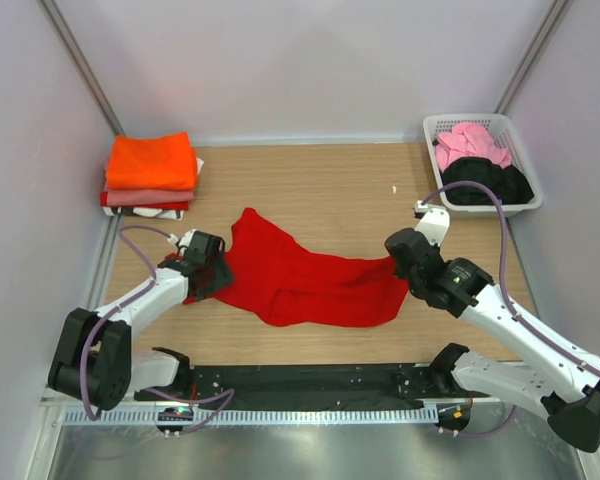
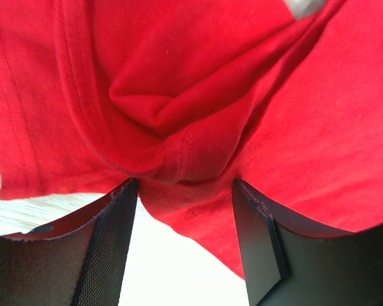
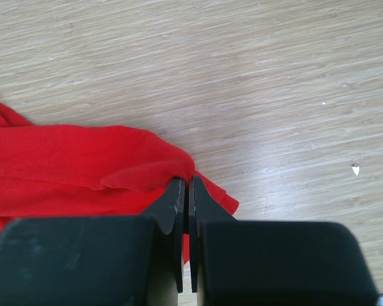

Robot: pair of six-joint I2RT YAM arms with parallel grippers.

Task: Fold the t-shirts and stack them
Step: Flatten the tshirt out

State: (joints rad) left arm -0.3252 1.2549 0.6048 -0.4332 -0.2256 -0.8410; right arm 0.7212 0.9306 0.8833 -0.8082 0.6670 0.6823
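Observation:
The bright red t-shirt (image 1: 310,285) lies crumpled across the middle of the wooden table. My left gripper (image 1: 212,275) is at its left end. In the left wrist view the left gripper (image 2: 184,185) is open, and a bunched fold and hem of the red t-shirt (image 2: 179,83) sit at and between the fingertips. My right gripper (image 1: 400,262) is at the shirt's right end. The right wrist view shows the right gripper (image 3: 186,180) shut on an edge of the red t-shirt (image 3: 64,159), well above the tabletop.
A folded stack stands at the back left, with an orange t-shirt (image 1: 152,160) on top and a salmon-pink one (image 1: 145,197) below it. The white slatted basket (image 1: 432,125) at the back right holds a pink t-shirt (image 1: 470,143) and a black one (image 1: 485,180).

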